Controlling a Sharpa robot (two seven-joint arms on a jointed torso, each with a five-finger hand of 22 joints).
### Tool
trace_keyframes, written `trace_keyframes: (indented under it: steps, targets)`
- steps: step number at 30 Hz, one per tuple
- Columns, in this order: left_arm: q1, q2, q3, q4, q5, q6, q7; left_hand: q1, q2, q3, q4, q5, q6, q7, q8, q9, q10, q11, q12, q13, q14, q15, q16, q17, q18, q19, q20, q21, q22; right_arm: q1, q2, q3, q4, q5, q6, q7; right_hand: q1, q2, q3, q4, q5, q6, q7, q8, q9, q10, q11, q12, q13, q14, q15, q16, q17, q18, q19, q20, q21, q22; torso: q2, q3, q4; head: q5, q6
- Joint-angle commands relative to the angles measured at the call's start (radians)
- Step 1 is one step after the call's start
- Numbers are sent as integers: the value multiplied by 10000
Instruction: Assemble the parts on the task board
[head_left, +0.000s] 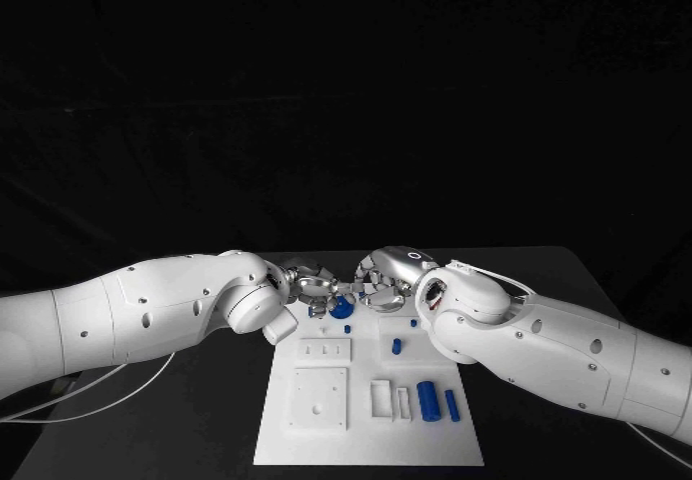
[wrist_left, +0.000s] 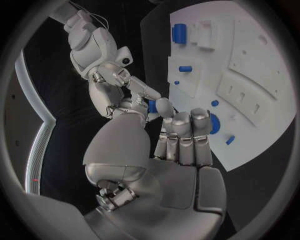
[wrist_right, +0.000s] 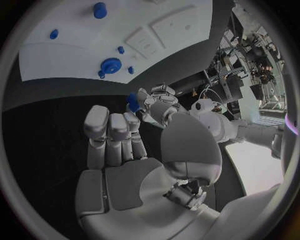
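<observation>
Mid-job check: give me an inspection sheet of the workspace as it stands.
Surface: black table, white task board in its middle.
Job's things: blue gear at the board's far end; blue cylinders nearer; small blue part between both hands' fingertips.
Clutter: nothing seen.
Robot hands: left robot hand and right robot hand meet above the board's far end; cannot tell which grips the part.
Cables: pale cable by the left arm.
Surroundings: black backdrop.

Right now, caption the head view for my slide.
Both hands, left hand and right hand, meet above the task board's far end.
</observation>
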Motion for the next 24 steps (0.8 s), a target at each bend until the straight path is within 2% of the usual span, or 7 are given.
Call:
trace_keyframes:
  steps: [1, 11, 18, 20, 21, 24]
  targets:
    - [3, 15, 8, 16, 150, -151, -76, 93, -6, -76, 8, -8, 55, -5, -30, 13, 33, -19, 25, 13, -78, 3, 45, -23, 162, -66, -992, 30, -14, -6, 20, 0, 32, -150, 199, -45, 21, -60, 30, 30, -39, 446, 350, 26, 62, 23, -66, -51, -14, 22, -79, -35, 9, 1177, 0, -44, -34, 10, 6, 4, 4, 6, -11]
    - [2, 108, 8, -65, 289, -142, -98, 101, 58, -160, 17, -7, 83, -12, -41, 17, 61, -27, 36, 26, -65, -4, 95, -61, 165, -58, -995, 61, -46, -25, 90, -8, -1, -167, 223, -43, 22, -69, 33, 30, -39, 445, 349, 25, 65, 24, -66, -51, -14, 23, -79, -37, 9, 1177, 1, -43, -36, 9, 9, -2, 10, 0, -18]
    - [2, 129, 8, -72, 523, -150, -134, 191, 94, -204, -3, 22, 103, -18, -54, 19, 55, -33, 24, 29, -79, -11, 119, -102, 173, -69, -1003, 81, -73, -25, 147, -12, 17, -181, 233, -54, 22, -76, 33, 30, -39, 445, 349, 25, 68, 24, -66, -51, -14, 24, -79, -39, 8, 1177, 3, -42, -38, 7, 1, 7, 2, 25, -21]
    - [2, 132, 8, -60, 527, -161, -145, 298, 86, -222, 4, 352, 137, -23, -57, 25, 44, -36, 11, 31, -102, -13, 135, -144, 173, -93, -1002, 97, -97, -25, 158, -13, 27, -190, 248, -62, 20, -81, 32, 30, -39, 445, 349, 24, 69, 24, -66, -51, -14, 25, -79, -39, 8, 1177, 3, -42, -38, 7, 4, 8, 1, 32, -21]
    - [2, 135, 8, -57, 552, -179, -142, 334, 0, -285, 9, 953, 161, -19, -62, 32, 34, -32, 5, 38, -127, -10, 158, -180, 161, -118, -993, 123, -116, -25, 161, -14, 26, -196, 250, -66, 20, -81, 32, 30, -39, 445, 349, 24, 69, 24, -66, -51, -14, 25, -79, -40, 8, 1177, 4, -42, -38, 7, 5, 8, 0, 35, -22]
    - [2, 137, 8, -56, 698, -212, -138, 384, -90, -455, -17, 1992, 246, -28, -42, 62, 12, -41, 1, 59, -175, -19, 210, -249, 148, -174, -987, 171, -158, -25, 165, -16, 12, -202, 251, -74, 18, -90, 29, 28, -39, 444, 349, 24, 71, 25, -66, -51, -14, 25, -79, -40, 8, 1177, 5, -41, -39, 7, 8, 7, 1, 38, -25]
